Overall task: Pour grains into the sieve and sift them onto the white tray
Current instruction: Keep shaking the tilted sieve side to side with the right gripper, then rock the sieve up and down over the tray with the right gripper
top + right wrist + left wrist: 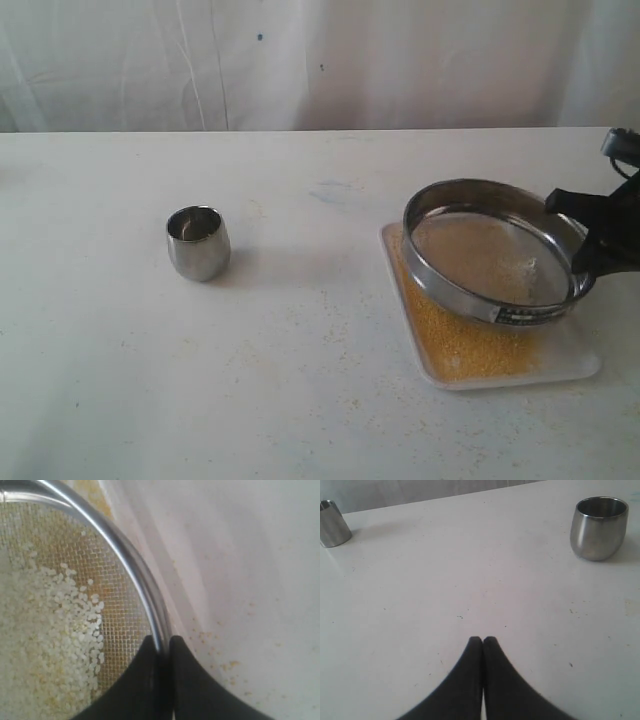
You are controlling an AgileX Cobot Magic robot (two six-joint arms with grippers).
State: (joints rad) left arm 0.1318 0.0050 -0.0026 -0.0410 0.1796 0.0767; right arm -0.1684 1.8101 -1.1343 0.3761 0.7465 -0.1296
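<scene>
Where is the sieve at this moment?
In the exterior view the sieve is on the right side, tilted over the white tray, with the right gripper shut on its rim; the steel cup stands apart on its left.

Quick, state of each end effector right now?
Left end effector: closed, holding nothing.
Right end effector: closed on the rim of the sieve.
</scene>
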